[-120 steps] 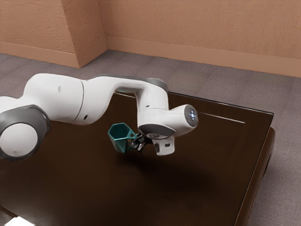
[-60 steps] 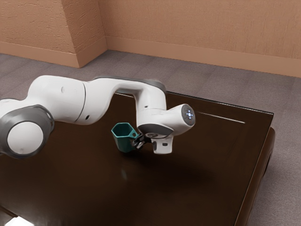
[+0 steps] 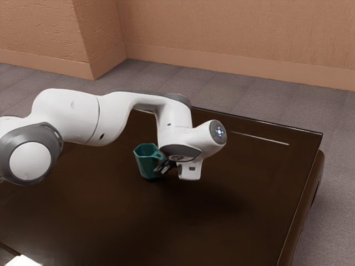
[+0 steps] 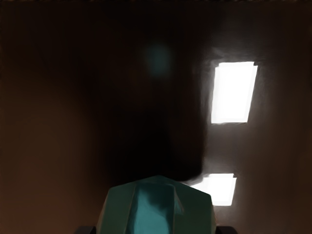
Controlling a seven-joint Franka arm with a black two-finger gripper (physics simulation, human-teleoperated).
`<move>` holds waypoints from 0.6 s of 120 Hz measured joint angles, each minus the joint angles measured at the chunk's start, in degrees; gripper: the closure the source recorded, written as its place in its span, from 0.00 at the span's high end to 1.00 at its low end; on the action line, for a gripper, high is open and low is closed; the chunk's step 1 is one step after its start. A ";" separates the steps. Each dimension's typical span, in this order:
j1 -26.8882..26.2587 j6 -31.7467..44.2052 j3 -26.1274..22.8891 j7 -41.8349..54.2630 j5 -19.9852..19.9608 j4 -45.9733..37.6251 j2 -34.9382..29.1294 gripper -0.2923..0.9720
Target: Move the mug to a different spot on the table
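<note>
Teal mug [image 3: 146, 160] is tilted a little over the dark counter [image 3: 244, 216]; the black fingers [image 3: 162, 168] are closed on its 3 o'clock side.

mug [image 3: 145, 161]: teal | table [image 3: 249, 188]: dark brown, glossy | tool [image 3: 161, 169]: seemingly black

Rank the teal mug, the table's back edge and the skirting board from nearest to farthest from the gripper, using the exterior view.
1. The teal mug: gripped by the gripper, on its side toward the exterior view's left.
2. The table's back edge: behind the gripper, across the dark tabletop.
3. The skirting board: farthest, beyond the carpet.
</note>
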 joint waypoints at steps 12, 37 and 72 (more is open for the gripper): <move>-3.20 -0.14 1.80 0.61 -3.54 0.91 -1.06 0.50; -6.91 1.23 3.11 -1.62 -29.64 3.10 -16.30 0.63; 13.43 -5.78 13.89 -14.43 -55.33 2.97 -37.84 0.72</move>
